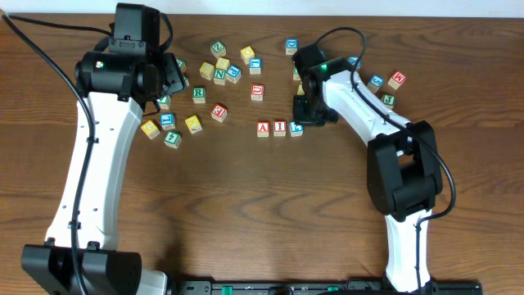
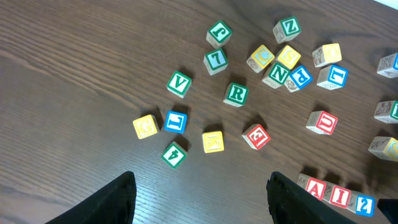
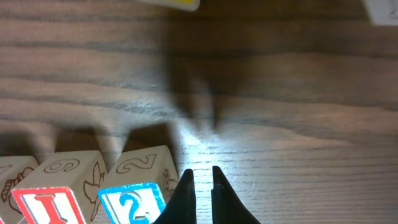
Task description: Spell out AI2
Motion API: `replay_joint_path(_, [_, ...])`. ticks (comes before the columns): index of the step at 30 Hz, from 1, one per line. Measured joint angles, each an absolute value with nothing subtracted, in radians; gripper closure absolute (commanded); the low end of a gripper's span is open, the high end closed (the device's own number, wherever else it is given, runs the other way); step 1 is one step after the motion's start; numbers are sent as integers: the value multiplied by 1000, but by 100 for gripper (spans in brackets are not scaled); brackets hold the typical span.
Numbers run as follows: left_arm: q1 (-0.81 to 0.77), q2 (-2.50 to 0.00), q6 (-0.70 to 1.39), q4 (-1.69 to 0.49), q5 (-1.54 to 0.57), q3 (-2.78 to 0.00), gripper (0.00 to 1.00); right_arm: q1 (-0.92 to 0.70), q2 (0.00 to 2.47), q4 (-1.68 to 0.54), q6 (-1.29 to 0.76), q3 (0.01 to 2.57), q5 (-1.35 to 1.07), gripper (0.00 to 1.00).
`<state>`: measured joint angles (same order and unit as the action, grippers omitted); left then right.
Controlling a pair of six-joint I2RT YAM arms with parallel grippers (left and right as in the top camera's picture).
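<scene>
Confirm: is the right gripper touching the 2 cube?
Cannot tell. Right wrist view: right gripper, jaws shut, overlaps the 2 cube; neither contact nor gap shows.

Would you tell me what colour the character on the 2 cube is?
The 2 cube shows blue, clearest in the right wrist view.

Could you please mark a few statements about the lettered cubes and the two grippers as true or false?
1. The A cube, I cube and 2 cube stand in one row. True.
2. The right gripper is shut on the 2 cube. False: it is shut beside it, holding nothing.
3. The left gripper is open and empty. True.
4. The row holds four cubes. False: three.
</scene>
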<state>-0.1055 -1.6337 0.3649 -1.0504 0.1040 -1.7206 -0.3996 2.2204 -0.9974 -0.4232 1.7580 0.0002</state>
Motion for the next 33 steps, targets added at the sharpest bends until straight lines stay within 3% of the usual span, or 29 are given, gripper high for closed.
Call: replay_joint_path(33, [-105, -1634, 365, -1051, 104, -1721, 33, -474, 2220, -941, -444, 1732, -29, 95])
